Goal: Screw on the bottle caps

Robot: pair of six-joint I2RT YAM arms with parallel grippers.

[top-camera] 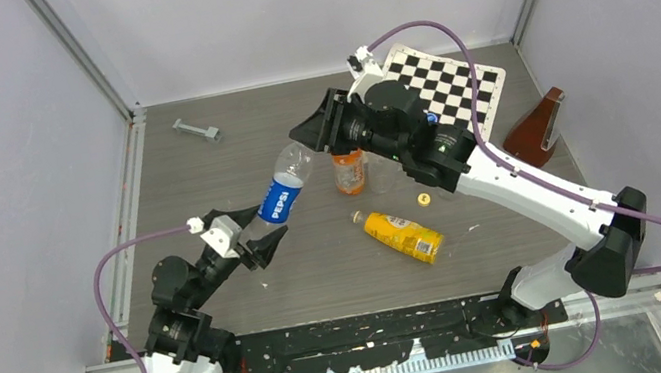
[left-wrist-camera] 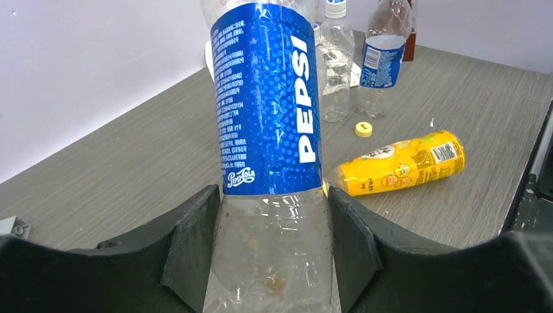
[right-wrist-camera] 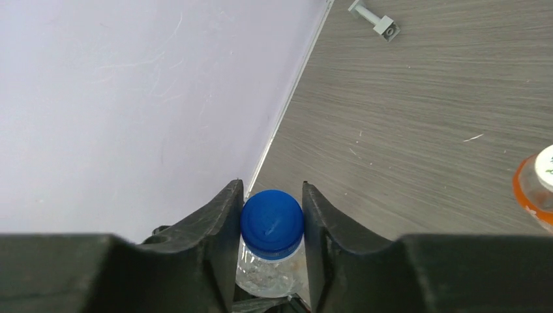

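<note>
Grey table [top-camera: 202, 167], walled on three sides. The left gripper [left-wrist-camera: 270, 222] clamps the Pepsi bottle [top-camera: 283, 194] low on its body, tilted off the surface. The right gripper [right-wrist-camera: 270, 195] pinches the blue cap [right-wrist-camera: 272, 223] on its neck; how far it is threaded I cannot tell. The juice bottle [top-camera: 403, 235] lies mid-table, apparently uncapped, with the yellow cap [top-camera: 424, 198] near it: not yet done. There is bare table to the left, but an orange bottle [top-camera: 350, 171] crowds the right wrist.

Top camera looks down; both wrist cameras closely face the Pepsi bottle [top-camera: 283, 197].
</note>
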